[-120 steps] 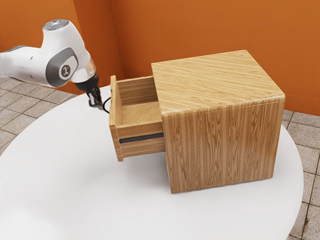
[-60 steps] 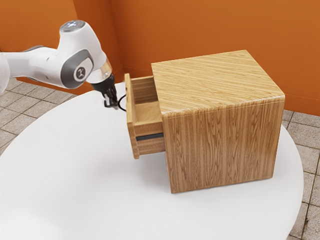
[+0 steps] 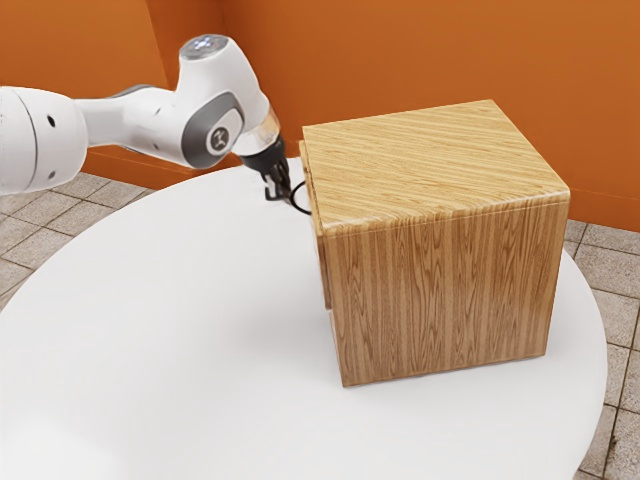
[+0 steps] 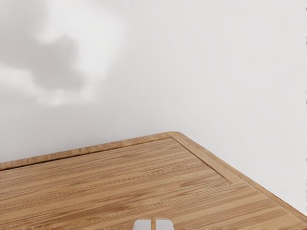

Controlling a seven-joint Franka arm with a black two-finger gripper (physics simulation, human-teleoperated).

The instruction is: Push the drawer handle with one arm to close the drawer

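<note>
Toward the exterior view's left and far side, the gripper [image 3: 279, 194] holds its fingers narrowly together, right by the looped handle [image 3: 292, 197]; to its right, the drawer [image 3: 320, 262] sits almost flush in the wooden cabinet [image 3: 445, 290].

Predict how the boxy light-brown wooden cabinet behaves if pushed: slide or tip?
The cabinet looks stiff: flat wooden sides. Broad and squat, so tipping seems unlikely. The smooth round white table might let it slide.

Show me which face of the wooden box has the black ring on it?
The drawer front, facing the exterior view's left; the black ring sticks out there. The flat top and the big upright side have none.
</note>
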